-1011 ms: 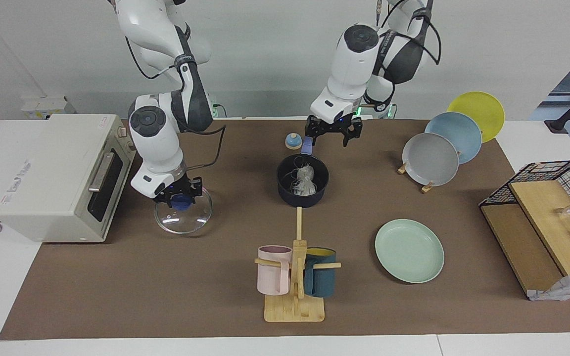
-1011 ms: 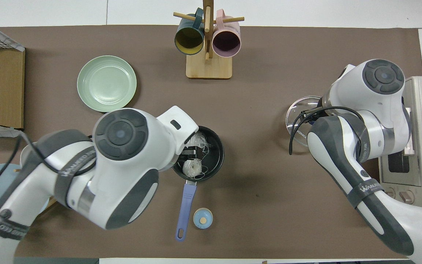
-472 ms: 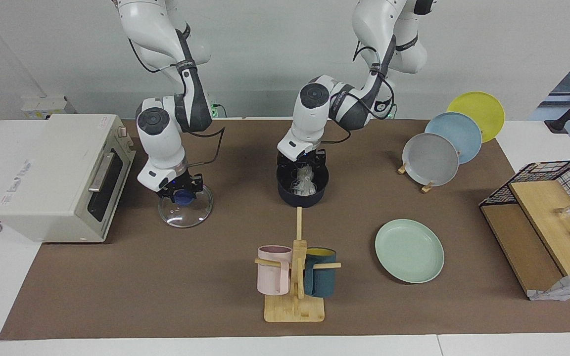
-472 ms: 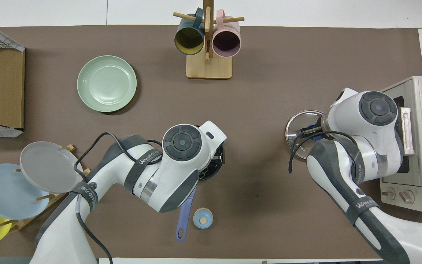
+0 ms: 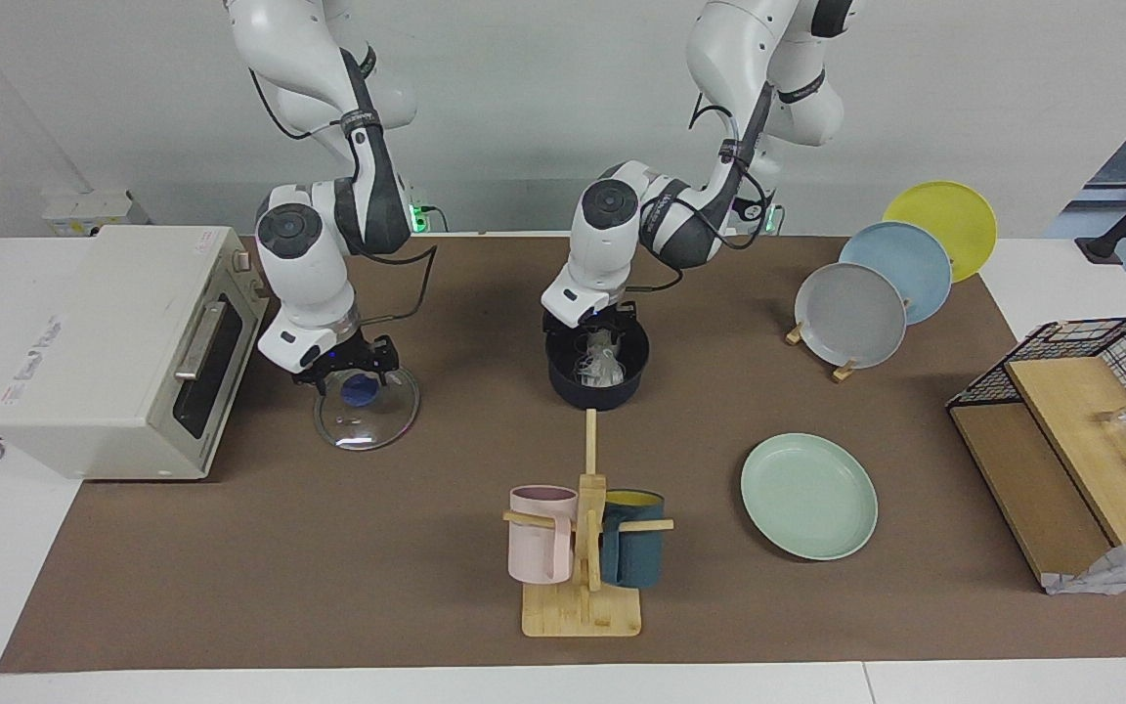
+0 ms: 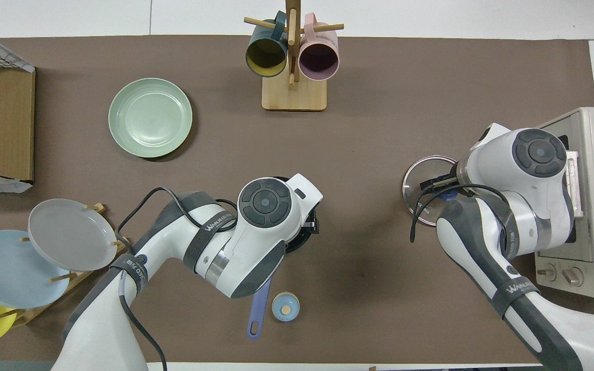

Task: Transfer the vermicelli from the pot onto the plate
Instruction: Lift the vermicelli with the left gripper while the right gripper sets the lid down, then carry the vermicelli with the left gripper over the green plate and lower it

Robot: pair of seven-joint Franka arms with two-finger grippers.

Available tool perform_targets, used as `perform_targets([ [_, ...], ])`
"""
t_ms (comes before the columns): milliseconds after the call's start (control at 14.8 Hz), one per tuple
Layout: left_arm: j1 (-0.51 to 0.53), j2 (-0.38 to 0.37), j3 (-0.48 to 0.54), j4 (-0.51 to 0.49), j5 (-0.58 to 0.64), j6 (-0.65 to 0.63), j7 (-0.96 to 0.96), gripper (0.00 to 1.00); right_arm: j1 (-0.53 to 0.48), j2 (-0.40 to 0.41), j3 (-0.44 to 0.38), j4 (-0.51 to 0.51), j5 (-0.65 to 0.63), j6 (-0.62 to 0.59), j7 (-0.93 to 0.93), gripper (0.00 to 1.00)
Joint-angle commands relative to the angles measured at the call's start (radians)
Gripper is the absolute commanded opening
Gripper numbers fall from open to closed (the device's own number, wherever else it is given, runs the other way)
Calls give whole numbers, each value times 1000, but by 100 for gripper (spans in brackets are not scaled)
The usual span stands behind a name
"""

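Note:
The dark navy pot (image 5: pixel 597 389) stands mid-table, its blue handle (image 6: pixel 260 304) pointing toward the robots. The whitish vermicelli (image 5: pixel 602 360) lies inside it. My left gripper (image 5: pixel 607 328) is lowered into the pot's mouth, open, right over the noodles. I cannot tell whether it touches them. In the overhead view the left wrist covers the pot and the noodles. The mint-green plate (image 5: pixel 808 496) (image 6: pixel 150 117) lies bare, farther from the robots, toward the left arm's end. My right gripper (image 5: pixel 353 376) hangs open just over the blue knob (image 5: pixel 360 390) of a glass lid (image 5: pixel 368 422).
A toaster oven (image 5: pixel 113 342) stands beside the lid at the right arm's end. A mug stand (image 5: pixel 583 548) holds a pink and a teal mug. Grey, blue and yellow plates lean in a rack (image 5: pixel 856 313). A small blue bell (image 6: pixel 285 306) sits beside the pot handle. A wire basket (image 5: pixel 1081 391) is at the left arm's end.
My left arm swung down from over the pot and put its gripper into the pot. My right gripper let go of the lid's knob and came down a little.

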Motion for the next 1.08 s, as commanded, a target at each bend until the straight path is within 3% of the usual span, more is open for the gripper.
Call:
perform_targets([
  [0, -9, 4, 15, -16, 20, 35, 33, 100, -21, -19, 8, 212, 16, -266, -19, 100],
  [202, -14, 16, 16, -19, 22, 53, 38, 100, -26, -24, 2, 443, 17, -536, -14, 100],
  [270, -14, 15, 16, -19, 26, 53, 45, 95, -39, -37, 4, 497, 17, -602, -14, 100],
  [337, -14, 16, 16, -19, 26, 53, 51, 73, -41, -62, 4, 525, 17, -646, -14, 100],
  [472, -12, 16, 16, -18, 37, 52, 61, 9, -55, -87, -1, 547, 16, -707, -22, 100],
  [539, -6, 16, 16, -16, 51, 52, 77, 0, -50, -90, -5, 545, 11, -710, -22, 100],
  [809, 18, 3, 21, 4, 58, 30, 125, 0, -46, -103, -67, 530, 56, -698, -23, 100],
  [1011, 69, -59, 19, 80, 57, -121, 142, 0, -21, -114, -102, 504, 57, -700, -25, 100],
])
